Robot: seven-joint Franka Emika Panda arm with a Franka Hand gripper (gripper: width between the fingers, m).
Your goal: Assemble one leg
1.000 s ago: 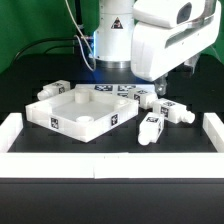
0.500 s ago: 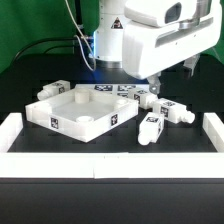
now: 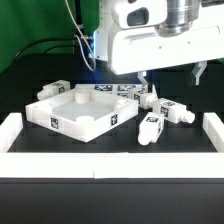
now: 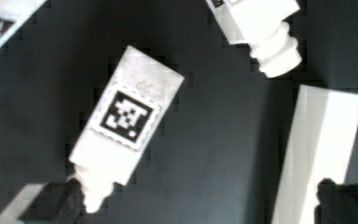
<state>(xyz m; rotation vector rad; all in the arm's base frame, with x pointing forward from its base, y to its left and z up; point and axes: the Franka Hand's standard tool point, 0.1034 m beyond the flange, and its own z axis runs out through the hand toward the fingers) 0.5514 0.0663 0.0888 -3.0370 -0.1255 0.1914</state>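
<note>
Exterior view: the arm (image 3: 150, 40) hangs over the leg (image 3: 171, 111), which lies on the counter (image 3: 120, 142) to the exterior view's right of the panel (image 3: 75, 112).

Wrist view: the pincer (image 4: 194, 200) is spread wide and empty, with the tagged leg (image 4: 130, 115) close beneath.

This looks like the reach for the grasp. Next it should descend, straddle the leg squarely and close.

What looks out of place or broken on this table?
Nothing looks broken or spilled. The stubby legs lie on their sides at differing angles beside the square panel, simply loose parts not yet fitted.
</note>
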